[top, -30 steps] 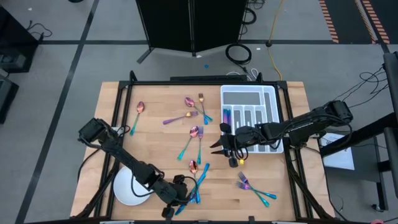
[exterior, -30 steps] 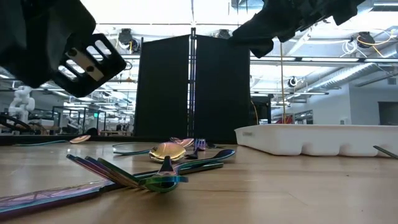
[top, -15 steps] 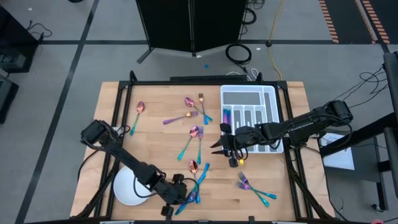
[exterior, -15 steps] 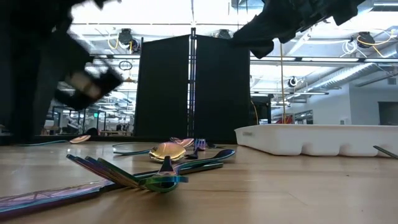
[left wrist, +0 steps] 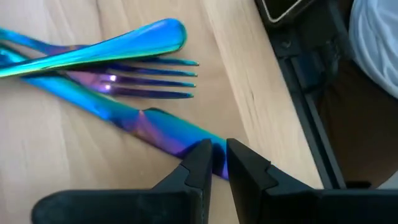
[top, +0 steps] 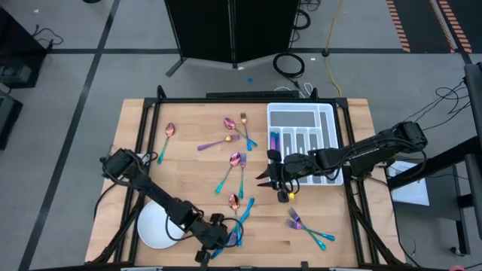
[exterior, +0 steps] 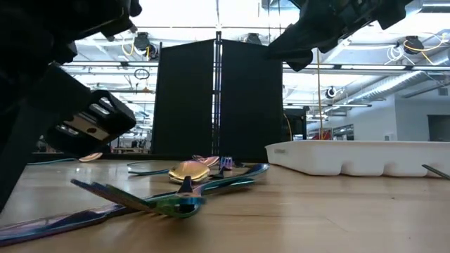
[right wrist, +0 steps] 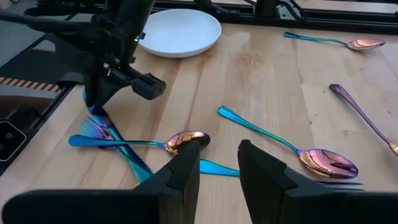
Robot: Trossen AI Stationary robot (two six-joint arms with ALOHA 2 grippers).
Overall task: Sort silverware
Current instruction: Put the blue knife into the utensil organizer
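Silverware (top: pixel 238 159): iridescent forks, spoons and knives lying scattered over the wooden table (top: pixel 188 135), most of them on the bare boards beside the white divided tray (top: pixel 301 143), with a few pieces already lying in the tray's slots. A small pile, a knife (left wrist: pixel 155 127) crossed by a fork (left wrist: pixel 149 84) and a spoon handle (left wrist: pixel 106 50), lies well away from the tray, at the table's front edge. Left gripper (left wrist: pixel 214 163): lowered onto this pile, its two fingers slightly parted at the knife's blade tip; the round white plate (top: pixel 160 226) sits just beside that arm, farther from the tray. Right gripper (top: pixel 265 178): raised above the table just beside the tray's front corner, jaws parted with a clear gap and holding nothing; a gold-bowled spoon (right wrist: pixel 149 142) lies on the boards beyond its fingertips. A further cluster of forks (top: pixel 309 229) lies near the table's front, below the tray.
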